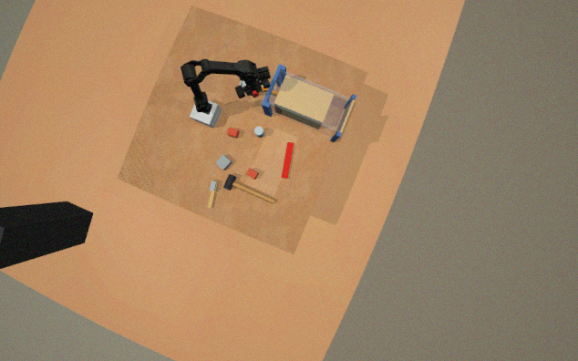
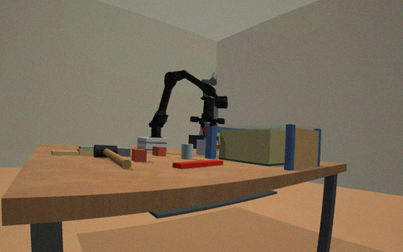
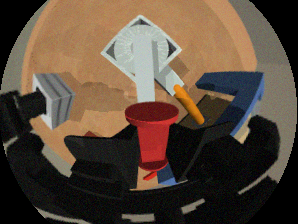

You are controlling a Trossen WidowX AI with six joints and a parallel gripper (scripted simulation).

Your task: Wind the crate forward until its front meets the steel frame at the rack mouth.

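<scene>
My gripper (image 1: 254, 93) (image 2: 205, 129) (image 3: 148, 119) is shut on the red knob of the winch handle. In the wrist view the handle's pale grey arm (image 3: 145, 75) runs from the knob to the round top of the grey winch (image 3: 120, 52) (image 2: 201, 147); the key and hole are hidden. An orange strap (image 3: 189, 105) (image 1: 271, 90) runs from the winch toward the crate. The tan-topped crate (image 1: 305, 97) (image 2: 248, 144) sits flat inside the clear-panelled cubby, its front close behind the blue frame (image 1: 263, 108) (image 2: 211, 143) (image 3: 250, 95). I cannot tell whether they touch.
A pale cylinder (image 1: 259, 131) (image 2: 187, 151), red blocks (image 1: 232, 132) (image 1: 252, 173), a grey block (image 1: 223, 162) and a red bar (image 1: 288, 160) (image 2: 197, 164) lie on the bench. A black-headed mallet (image 1: 254, 191) and a small hammer (image 1: 211, 196) lie farther off.
</scene>
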